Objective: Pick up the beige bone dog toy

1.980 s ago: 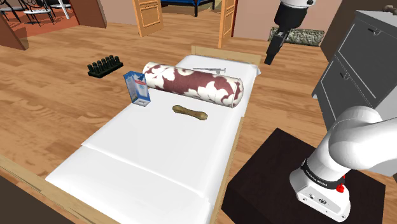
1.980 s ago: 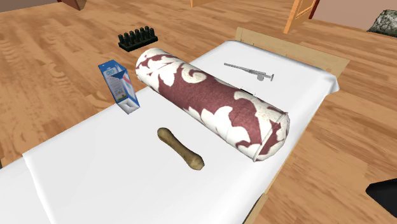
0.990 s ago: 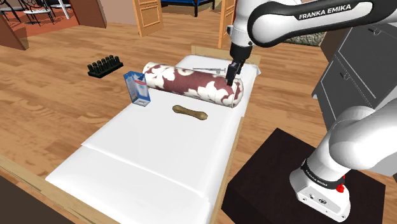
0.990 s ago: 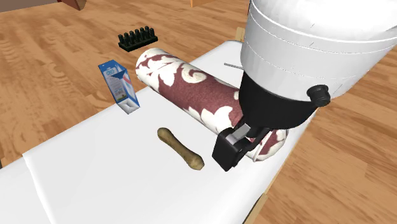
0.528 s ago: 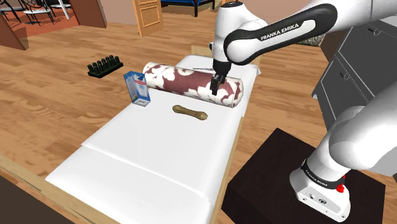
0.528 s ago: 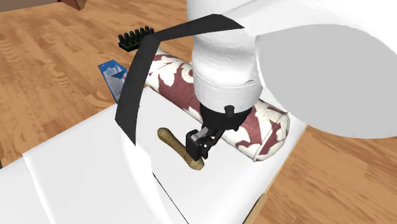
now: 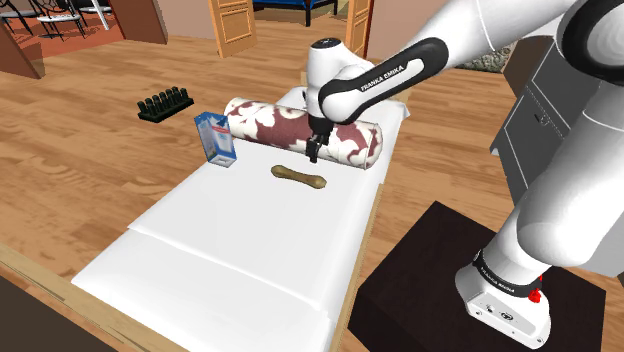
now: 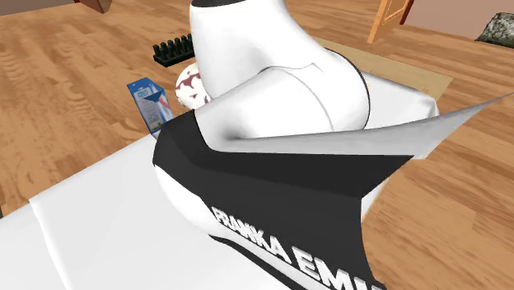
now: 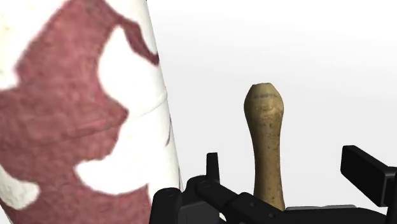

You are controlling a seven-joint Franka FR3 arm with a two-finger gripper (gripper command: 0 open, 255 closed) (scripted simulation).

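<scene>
One bone toy (image 7: 299, 177) lies flat on the white bed (image 7: 230, 250), just beside the red-and-white patterned bolster (image 7: 285, 125) (on the side nearer my stand), and it is not yet lifted. By my reckoning only the approach is done; lowering, closing and raising are all left. My gripper (image 7: 316, 148) hangs over the bone's end at the shoulder view's right, fingers spread wide and holding nothing. In the wrist view the bone (image 9: 267, 146) runs out between them, touching neither as far as I can see. A blue carton (image 7: 217, 138) stands by the bolster's other end.
</scene>
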